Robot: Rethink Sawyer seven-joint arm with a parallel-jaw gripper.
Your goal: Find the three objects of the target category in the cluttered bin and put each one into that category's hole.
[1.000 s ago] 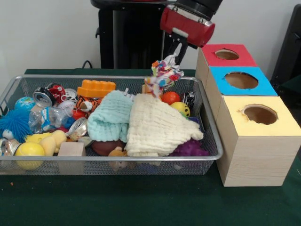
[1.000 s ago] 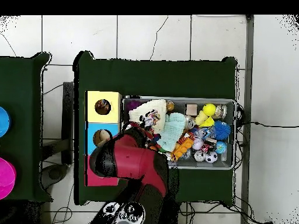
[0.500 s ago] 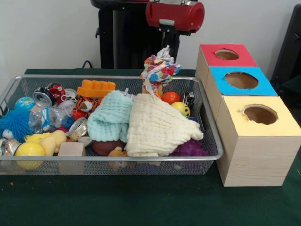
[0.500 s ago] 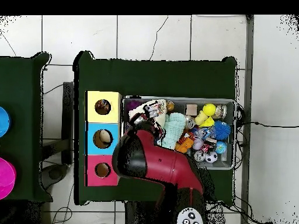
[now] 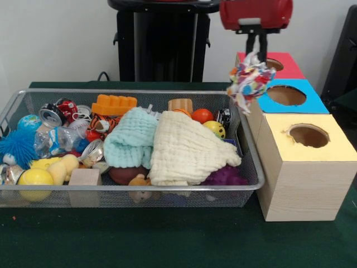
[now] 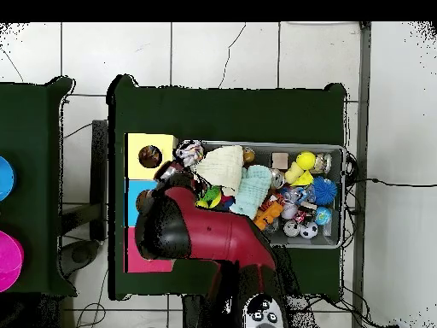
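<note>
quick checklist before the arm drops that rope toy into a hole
1. Multicolored rope toy held by the tool: ok, it hangs under it.
2. Toy lifted clear of the wire bin: ok.
3. Toy centred over a hole: not ok, it hangs beside the boxes' edge, next to the yellow-topped box.
4. Which hole is the target: cannot tell.
5. Blue hole free: cannot tell, overhead something pale shows inside.
6. Yellow-topped box hole unobstructed: ok.
</note>
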